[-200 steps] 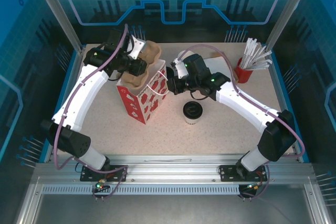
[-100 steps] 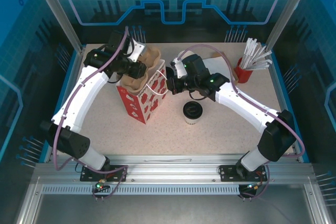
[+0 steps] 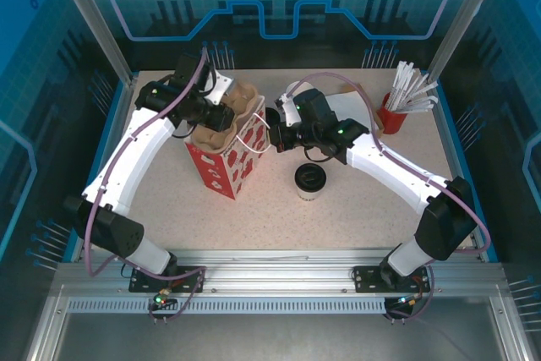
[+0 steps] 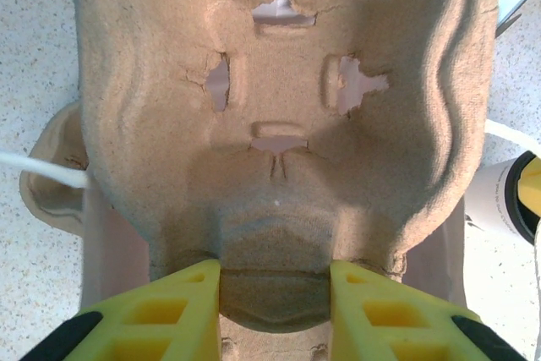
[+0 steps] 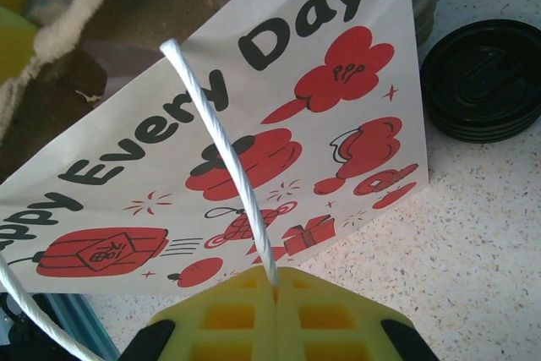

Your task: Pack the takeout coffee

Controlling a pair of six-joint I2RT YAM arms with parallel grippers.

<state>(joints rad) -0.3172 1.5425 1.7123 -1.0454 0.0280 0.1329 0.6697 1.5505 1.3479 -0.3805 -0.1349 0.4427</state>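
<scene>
Both arms bow outward at the elbows and reach inward toward each other, the left gripper (image 4: 275,281) clamped on a pulp tray (image 4: 279,124), the right gripper (image 5: 275,281) pinched together on a white cord handle (image 5: 228,166).

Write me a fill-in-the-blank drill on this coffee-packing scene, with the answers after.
1. The right pincer is shut on the white cord ___ of the paper bag.
2. The left pincer grips a pulp cup carrier coloured ___.
3. The takeout coffee stands on the table, outside the bag, under a ___ lid.
4. The white sticks at the far right stand in a ___ holder.
Missing words: handle; brown; black; red.
</scene>
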